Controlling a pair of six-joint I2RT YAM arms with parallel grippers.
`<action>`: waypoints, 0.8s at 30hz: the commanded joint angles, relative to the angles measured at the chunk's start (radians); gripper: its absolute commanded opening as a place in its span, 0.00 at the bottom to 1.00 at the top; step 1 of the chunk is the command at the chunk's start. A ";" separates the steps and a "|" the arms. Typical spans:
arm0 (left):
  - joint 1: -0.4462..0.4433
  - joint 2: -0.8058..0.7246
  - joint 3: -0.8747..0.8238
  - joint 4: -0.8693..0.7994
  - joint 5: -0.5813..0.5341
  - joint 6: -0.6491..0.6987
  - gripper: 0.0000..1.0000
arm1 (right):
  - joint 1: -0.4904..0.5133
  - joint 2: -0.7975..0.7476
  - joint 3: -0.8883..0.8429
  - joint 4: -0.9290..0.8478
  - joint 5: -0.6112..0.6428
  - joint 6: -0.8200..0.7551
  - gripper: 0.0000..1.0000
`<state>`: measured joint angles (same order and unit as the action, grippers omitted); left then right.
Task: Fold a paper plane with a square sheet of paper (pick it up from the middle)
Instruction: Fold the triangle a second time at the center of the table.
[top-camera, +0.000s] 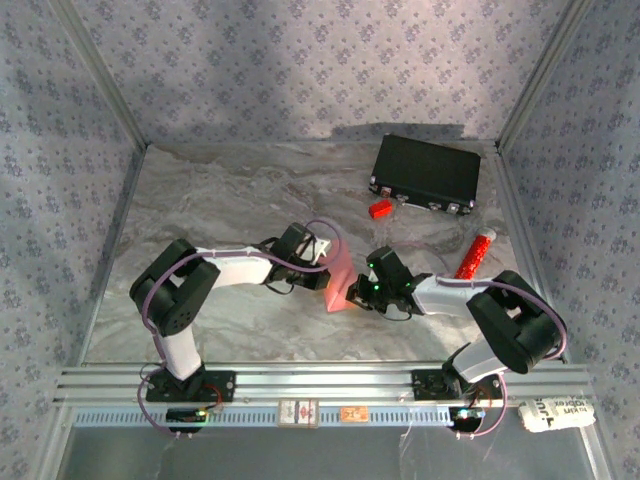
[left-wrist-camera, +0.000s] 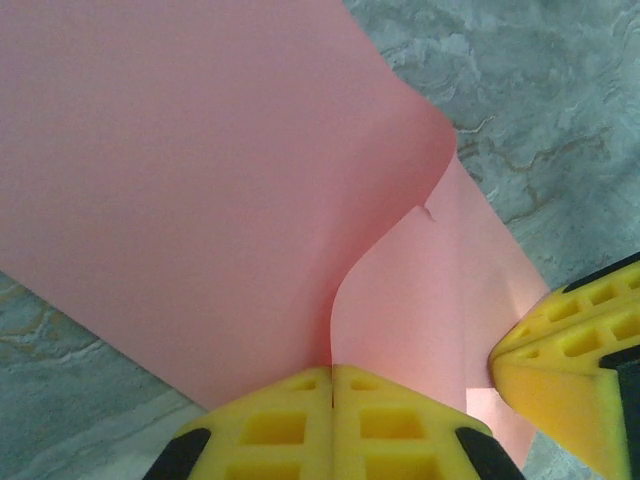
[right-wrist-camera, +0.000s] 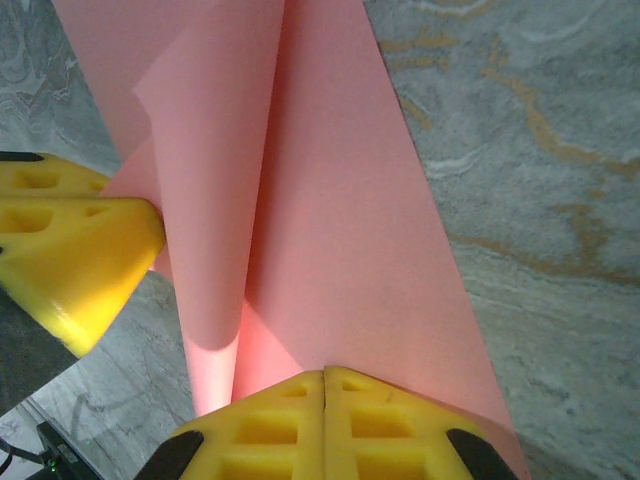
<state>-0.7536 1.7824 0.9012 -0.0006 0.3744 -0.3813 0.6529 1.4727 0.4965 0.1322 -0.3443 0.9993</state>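
Item: square sheet of paper (top-camera: 338, 272), salmon-pink, lying mid-table (top-camera: 220, 190), part-folded, its halves bowing apart.
Held by: left gripper (left-wrist-camera: 332, 372), clenched on the sheet; right gripper (right-wrist-camera: 325, 375), pinching it from the opposite side.
Handling note: best to keep both pinches level and the edges matched before pressing any crease.

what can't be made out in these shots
- Top external: pink paper is small; its folds are unclear.
- Left wrist: paper's upper and left edges are cut off by the frame.
- Top external: red-and-white tube lettering too small.
- Top external: small red block too small to identify.
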 joint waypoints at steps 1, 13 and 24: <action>0.002 0.011 0.028 -0.009 0.017 0.024 0.00 | -0.007 0.025 -0.005 -0.114 0.031 -0.025 0.06; 0.002 0.047 0.028 -0.034 0.011 0.033 0.00 | -0.009 0.028 0.002 -0.122 0.025 -0.034 0.06; 0.003 0.014 0.004 -0.040 -0.004 0.022 0.00 | -0.011 0.026 0.008 -0.129 0.028 -0.037 0.06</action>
<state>-0.7536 1.8084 0.9176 -0.0074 0.3771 -0.3668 0.6491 1.4738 0.5087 0.1070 -0.3473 0.9852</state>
